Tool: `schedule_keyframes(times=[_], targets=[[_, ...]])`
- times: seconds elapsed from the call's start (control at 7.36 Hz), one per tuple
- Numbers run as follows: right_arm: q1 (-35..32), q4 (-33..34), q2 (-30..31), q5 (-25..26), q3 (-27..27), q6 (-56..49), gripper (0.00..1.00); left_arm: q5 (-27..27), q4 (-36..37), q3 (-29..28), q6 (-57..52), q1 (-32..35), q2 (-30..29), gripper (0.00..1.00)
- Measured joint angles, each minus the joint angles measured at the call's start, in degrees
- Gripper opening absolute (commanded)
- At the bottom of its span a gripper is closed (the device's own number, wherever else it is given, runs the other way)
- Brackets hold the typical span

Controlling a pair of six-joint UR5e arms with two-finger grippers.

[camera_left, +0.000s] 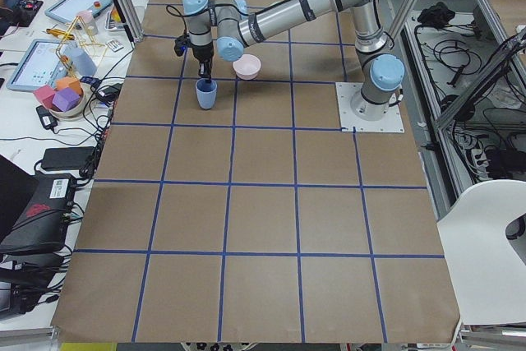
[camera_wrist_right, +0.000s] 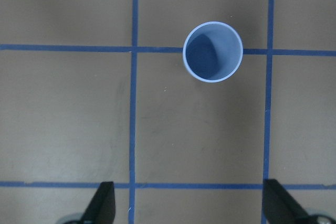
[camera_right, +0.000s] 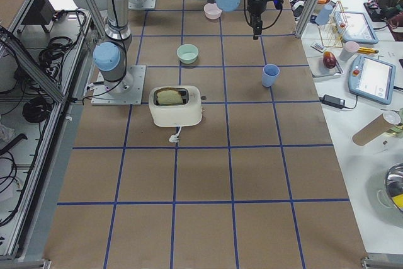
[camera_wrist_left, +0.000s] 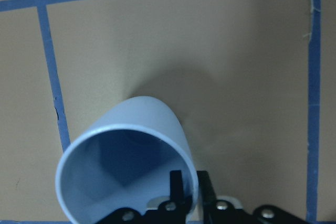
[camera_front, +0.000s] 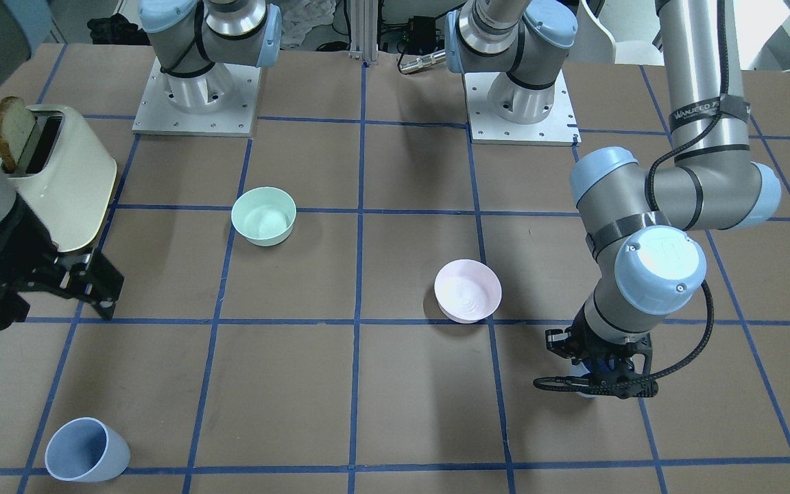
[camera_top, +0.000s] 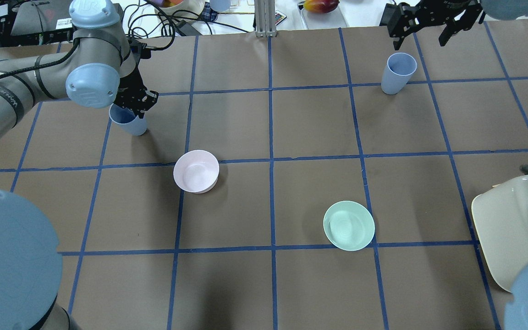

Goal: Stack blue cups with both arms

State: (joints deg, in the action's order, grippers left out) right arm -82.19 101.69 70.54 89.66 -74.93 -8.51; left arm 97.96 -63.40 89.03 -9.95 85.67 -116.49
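at the left, the left gripper (camera_top: 134, 101) is pinched closed on the rim of one blue cup (camera_top: 129, 123), one jaw inside the wall and one outside. i cannot tell if the cup's base rests on the table (camera_top: 264, 284) or is lifted. moving right come a pink bowl (camera_top: 196, 171), then a green bowl (camera_top: 349, 225). further right, the second blue cup (camera_top: 398, 73) stands upright, mouth up. the right gripper (camera_top: 420, 36) hovers just beyond it, jaws spread wide, holding nothing. a toaster (camera_top: 507, 229) sits far right. the cups look light, stiff and matte. a rim pinch, or a squeeze across the wider upper wall, seems the sensible hold.
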Motion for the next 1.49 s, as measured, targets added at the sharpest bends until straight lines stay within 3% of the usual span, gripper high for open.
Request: schedule_keyframes(times=[0.27, 0.68, 0.95, 1.22, 1.36, 1.49], targets=[[3.7, 3.6, -7.6, -0.2, 4.2, -1.3, 1.00, -1.0, -0.2, -0.6, 1.8, 5.2, 1.9, 0.00], [6.7, 9.9, -15.5, -2.0, 6.3, -3.5, 1.00, -5.7, 0.7, -1.6, 13.7, 15.2, 2.3, 0.00], [6.7, 10.8, -17.9, -4.4, 6.6, -3.8, 1.00, -6.5, 2.2, -2.0, 22.7, 23.1, 1.0, 0.00], [6.7, 10.5, -19.2, -4.8, 6.0, -5.8, 1.00, -8.3, 1.5, -1.5, 25.1, 27.9, 0.2, 0.00], [6.7, 10.6, -19.9, -4.8, 5.7, -7.2, 0.98, -9.4, 1.3, -1.1, 25.1, 29.0, 0.1, 0.07], [6.8, 10.7, -20.5, -4.8, 5.6, -8.7, 0.80, -10.2, 1.2, -0.9, 25.0, 29.3, -0.1, 0.99]])
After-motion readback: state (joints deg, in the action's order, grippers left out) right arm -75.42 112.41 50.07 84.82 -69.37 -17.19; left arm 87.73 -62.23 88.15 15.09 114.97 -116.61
